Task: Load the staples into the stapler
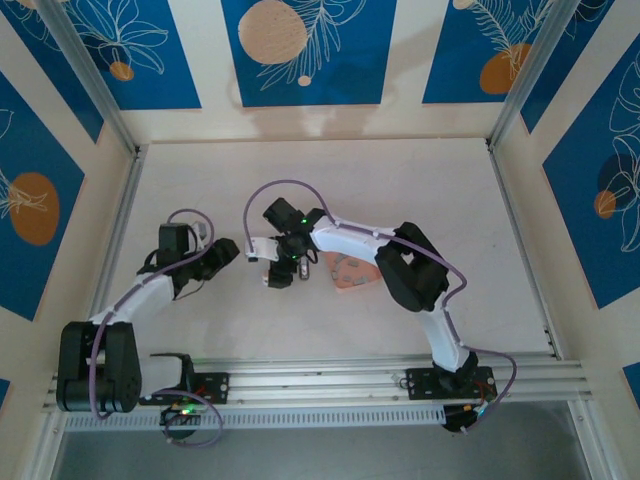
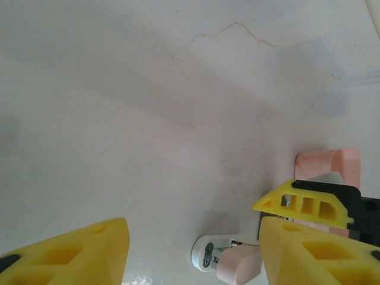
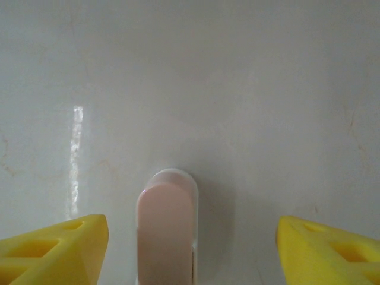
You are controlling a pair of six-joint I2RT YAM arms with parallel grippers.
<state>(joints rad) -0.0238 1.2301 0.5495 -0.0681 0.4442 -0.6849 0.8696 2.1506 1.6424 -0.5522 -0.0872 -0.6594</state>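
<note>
Top: pink tray (image 1: 352, 274) on counter (image 1: 400, 180) beside right arm (image 1: 345, 240), greyish staples (image 1: 346, 266) inside, blurry. Left wrist: left fingers (image 2: 65, 255) apart, nothing between. Right wrist: right fingers (image 3: 53, 249) apart, straddling pink stapler (image 3: 166, 231), not touching.

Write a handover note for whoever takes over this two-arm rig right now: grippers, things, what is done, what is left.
Left gripper: open, empty, over the table beside the pink-and-white plastic stapler.
Right gripper: open, straddling the stapler, not gripping it.
Salmon-pink rectangular tray: beside the stapler. The staples are blurry but visible.
Done: right arm lined up on the stapler.
Left: grasp the stapler, load the staples.
</note>
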